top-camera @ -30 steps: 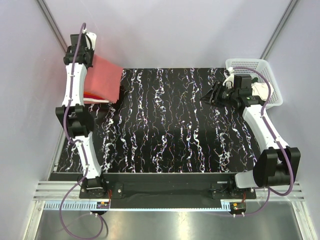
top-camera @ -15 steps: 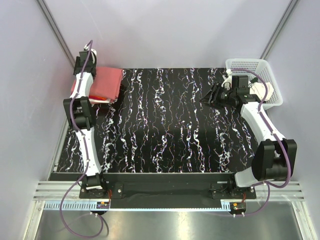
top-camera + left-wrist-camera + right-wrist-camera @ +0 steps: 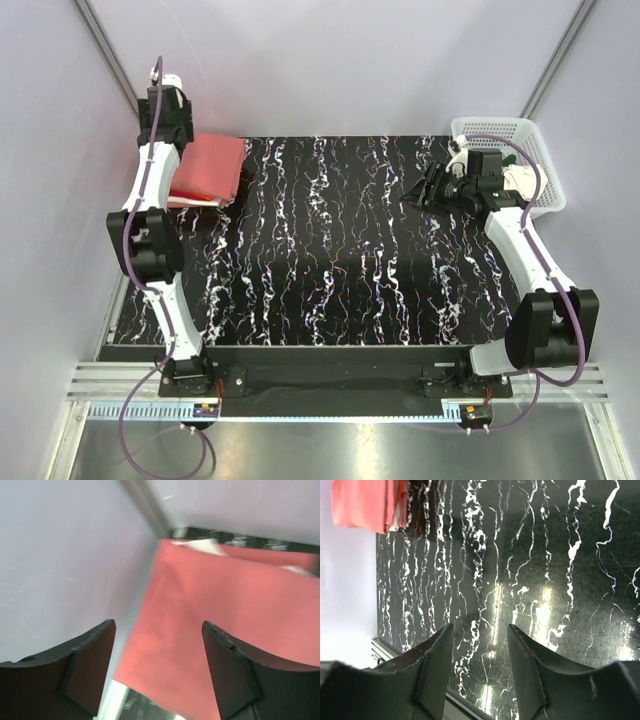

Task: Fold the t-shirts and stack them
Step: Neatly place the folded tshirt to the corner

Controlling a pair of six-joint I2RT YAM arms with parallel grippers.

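While hanging over the ten o'clock corner of the table [image 3: 330, 260], spreading the left claw [image 3: 157, 627] wide and gripping nothing. Looking down on the red tee [image 3: 240, 610], showing blurred between the two dark fingers [image 3: 90, 665]. Topping a folded stack [image 3: 208, 168] there, lying near the left wall [image 3: 60, 200], with orange and white edges [image 3: 399, 507] peeking out underneath. Reaching in from the two o'clock side, pointing the right claw [image 3: 418, 192] toward nine o'clock, just beside the basket [image 3: 478, 127]. Spreading those jaws about halfway, clasping nothing, showing only bare marbled table between them. Lying inside the basket, partly hidden by the right arm, being too small to tell: a white cloth [image 3: 522, 180].
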